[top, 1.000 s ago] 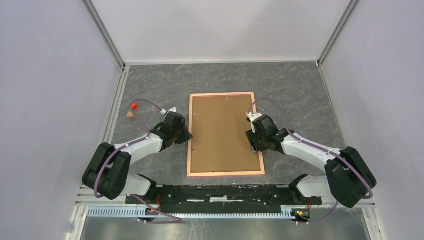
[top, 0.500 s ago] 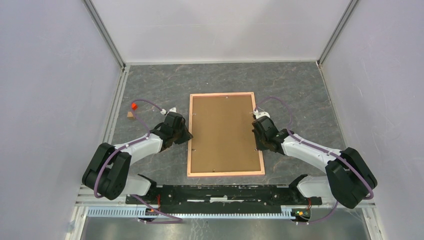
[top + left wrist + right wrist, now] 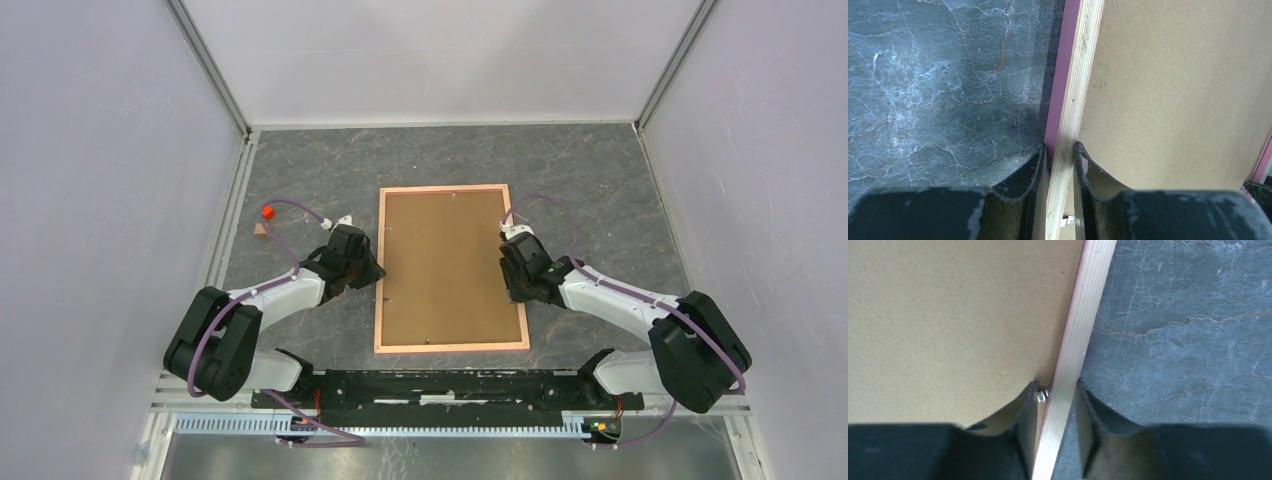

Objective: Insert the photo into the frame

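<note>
Fingers [image 3: 1018, 180] of the left gripper [image 3: 1059, 148] clamped on the left rail of the thin salmon-pink rectangular wooden picture frame [image 3: 1079, 75], one outside, one on the inner edge. Fingers [image 3: 1023, 415] of the right gripper [image 3: 1055, 385] astride the opposite rail, outer one touching the wood, inner one against a small metal tab [image 3: 1041, 396]; firm grip or not, impossible to tell. Frame lying back-up in the middle of the dark marbled surface [image 3: 600, 200], plain brown backing board [image 3: 450, 265] seated inside its rails. Well to the left, near the surface's edge, a small red piece [image 3: 267, 211] close to a small tan block [image 3: 260, 230].
</note>
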`<action>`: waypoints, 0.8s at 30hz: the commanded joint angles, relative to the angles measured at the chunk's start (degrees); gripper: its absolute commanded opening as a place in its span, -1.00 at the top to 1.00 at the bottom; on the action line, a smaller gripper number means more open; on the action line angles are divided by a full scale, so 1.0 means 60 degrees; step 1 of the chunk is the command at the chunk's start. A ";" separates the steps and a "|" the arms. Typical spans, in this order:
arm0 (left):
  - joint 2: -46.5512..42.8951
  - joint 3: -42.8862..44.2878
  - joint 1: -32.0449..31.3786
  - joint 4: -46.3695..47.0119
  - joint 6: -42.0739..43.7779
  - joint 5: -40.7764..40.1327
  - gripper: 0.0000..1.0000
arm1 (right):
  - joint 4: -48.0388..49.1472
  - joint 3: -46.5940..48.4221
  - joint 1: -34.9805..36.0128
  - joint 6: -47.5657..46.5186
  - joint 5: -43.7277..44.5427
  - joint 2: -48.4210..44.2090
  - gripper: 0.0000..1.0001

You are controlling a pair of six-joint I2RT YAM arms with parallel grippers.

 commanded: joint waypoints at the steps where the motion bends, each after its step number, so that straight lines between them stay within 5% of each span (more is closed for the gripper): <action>1: 0.0192 -0.0414 0.0165 -0.0790 -0.0525 -0.0389 0.96 | -0.0367 -0.0072 0.0245 0.0112 -0.0375 0.0311 0.44; 4: 0.0177 -0.0432 0.0166 -0.0788 -0.0540 -0.0385 0.96 | -0.0388 -0.0047 0.0276 0.0108 -0.0424 0.0271 0.81; 7: 0.0137 -0.0469 0.0170 -0.0759 -0.0585 -0.0352 0.96 | -0.0286 0.0067 0.0305 0.0041 -0.0526 0.0185 0.84; 15: -0.0227 -0.0719 0.0166 -0.0479 -0.0467 0.0758 0.95 | 0.0728 0.1016 0.0191 -0.0548 -0.0877 0.0816 -0.30; 22: -0.0705 -0.2072 -0.0148 0.1768 -0.1009 0.3386 0.49 | 0.1536 0.2940 -0.0557 -0.1396 -0.1295 0.2667 -0.51; 24: -0.0982 -0.2274 -0.0705 0.2072 -0.1238 0.3769 0.22 | 0.1760 0.3713 -0.0838 -0.1663 -0.1418 0.3236 -0.54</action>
